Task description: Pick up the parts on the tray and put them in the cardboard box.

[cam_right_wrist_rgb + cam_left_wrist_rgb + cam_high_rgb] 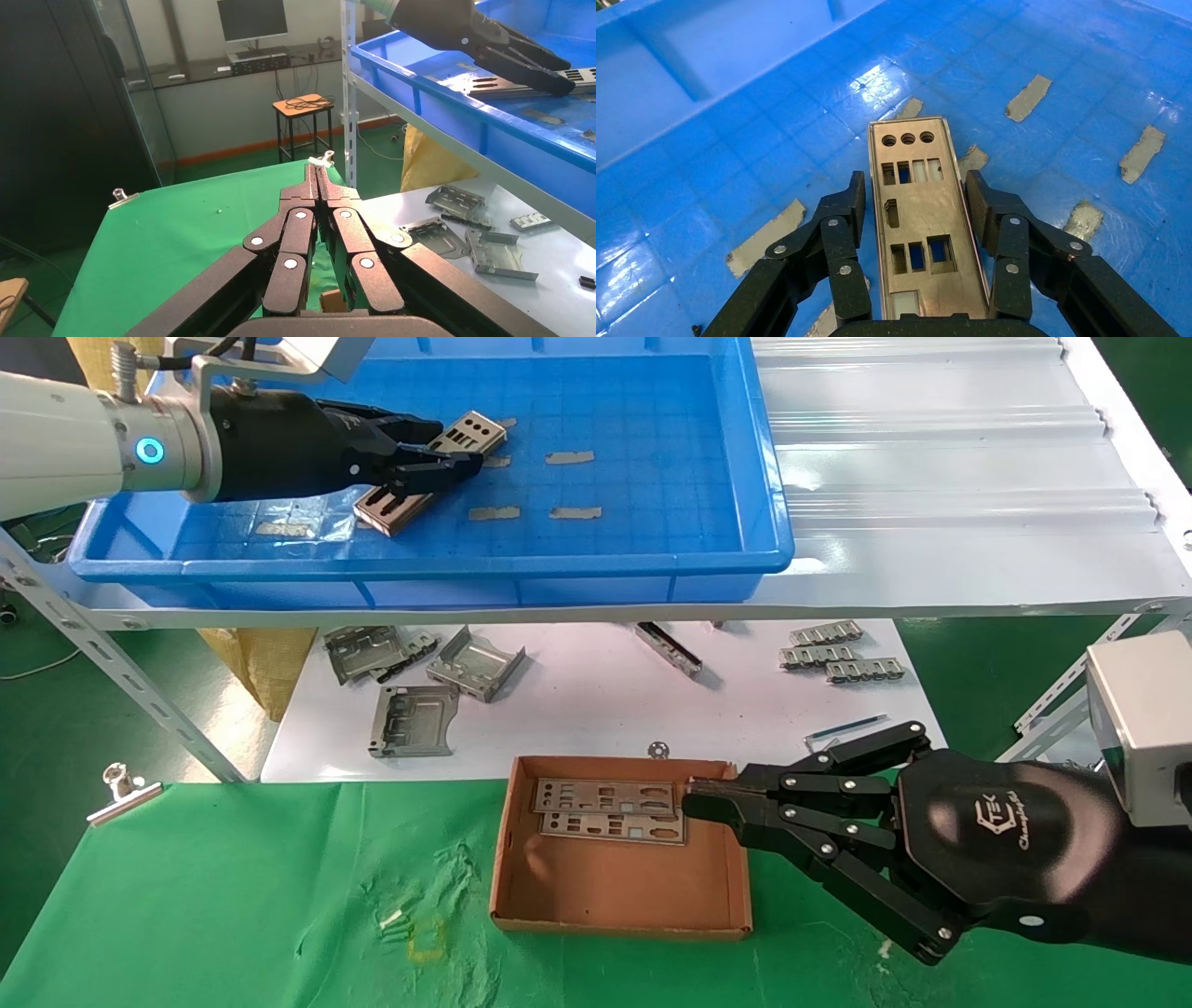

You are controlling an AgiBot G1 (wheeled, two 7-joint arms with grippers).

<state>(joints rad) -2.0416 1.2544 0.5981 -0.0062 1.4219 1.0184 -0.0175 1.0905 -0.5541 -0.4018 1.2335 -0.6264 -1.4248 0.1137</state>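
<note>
The blue tray (652,561) sits on the shelf at the upper left. Inside it, my left gripper (447,449) straddles a part (466,430), a long silver plate with punched holes. In the left wrist view that part (923,210) runs lengthwise between the fingers (842,225), which are closed in on its long edges. The cardboard box (615,887) lies on the green cloth below, holding two more parts (605,798) overlapping along its far wall. My right gripper (694,800) is shut and empty, its tips high above the box's right wall.
Grey tape patches (570,457) dot the tray floor. Bent metal brackets (414,719) and ribbed strips (838,654) lie on the white board under the shelf. A binder clip (121,791) is on the cloth at the left. The slanted shelf leg (121,672) stands nearby.
</note>
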